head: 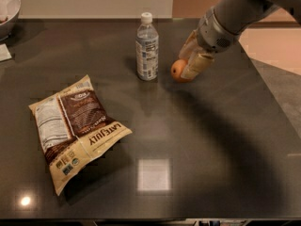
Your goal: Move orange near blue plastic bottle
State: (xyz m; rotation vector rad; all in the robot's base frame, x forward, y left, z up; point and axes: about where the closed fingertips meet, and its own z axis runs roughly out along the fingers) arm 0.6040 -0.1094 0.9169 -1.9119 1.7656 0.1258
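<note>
End effector [185, 67] clamps the orange [176, 70], half-hidden, beside blue plastic bottle [147, 48].

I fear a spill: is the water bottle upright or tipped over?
Upright: the blue plastic bottle stands on its base, white cap up; the gripper, holding the orange, is beside it, not touching.

Dark glossy table [211, 164]. On it: blue plastic bottle [147, 48] upright, rear centre; snack bag [77, 128] flat, front-left; bowl [7, 13] & white card [3, 53] at far-left edge. Gripper [184, 68] clasps orange [178, 70] just right of bottle; contact w/ table unclear.
</note>
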